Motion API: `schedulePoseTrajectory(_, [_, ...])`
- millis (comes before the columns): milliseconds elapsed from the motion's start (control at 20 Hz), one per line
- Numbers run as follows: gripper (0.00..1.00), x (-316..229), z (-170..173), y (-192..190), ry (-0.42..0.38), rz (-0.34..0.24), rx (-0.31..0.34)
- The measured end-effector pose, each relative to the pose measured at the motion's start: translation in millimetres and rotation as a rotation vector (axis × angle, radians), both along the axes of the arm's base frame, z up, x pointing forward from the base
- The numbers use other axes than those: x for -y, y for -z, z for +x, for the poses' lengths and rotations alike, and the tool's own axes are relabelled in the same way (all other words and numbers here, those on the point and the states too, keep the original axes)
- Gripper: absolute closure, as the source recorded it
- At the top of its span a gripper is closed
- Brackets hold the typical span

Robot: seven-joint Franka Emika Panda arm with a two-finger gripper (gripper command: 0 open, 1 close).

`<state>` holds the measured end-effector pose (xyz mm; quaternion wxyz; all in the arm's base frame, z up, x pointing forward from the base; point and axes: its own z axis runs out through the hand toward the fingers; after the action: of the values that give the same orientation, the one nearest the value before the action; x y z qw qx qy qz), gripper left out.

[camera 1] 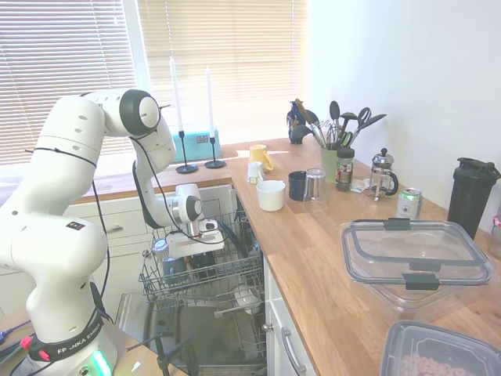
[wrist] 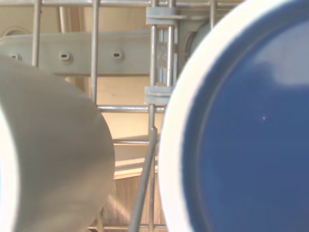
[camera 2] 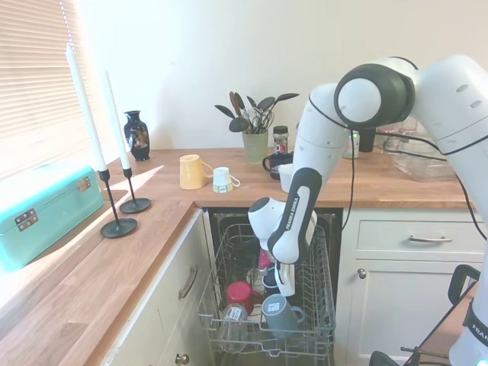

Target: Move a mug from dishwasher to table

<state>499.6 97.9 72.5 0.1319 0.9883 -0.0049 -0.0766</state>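
the first exterior view stands behind the arm's base, facing along the table toward the corner window. the second exterior view looks back from the window-side counter toward the dishwasher. both share the open rack and the arm. the wrist view hangs just beyond the fingers, very near the rack's wires, facing down.

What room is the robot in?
It looks like a home kitchen. There is an open dishwasher with mugs in its rack, a long wooden worktop over white cabinets, and a pot of cooking utensils by the wall.
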Motion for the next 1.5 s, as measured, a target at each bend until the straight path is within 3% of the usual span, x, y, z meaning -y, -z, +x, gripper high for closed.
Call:
schedulePoseTrajectory(200, [1.00,-9,0,-16,0.004,0.023,0.031])
schedulePoseTrajectory(700, [1.00,-35,-20,-101,0.024,0.053,0.127])
schedulePoseTrajectory(1050, [1.00,-43,-23,-110,0.066,0.034,0.155])
schedulePoseTrajectory(1500, [1.00,-57,-9,-172,0.163,0.129,0.270])
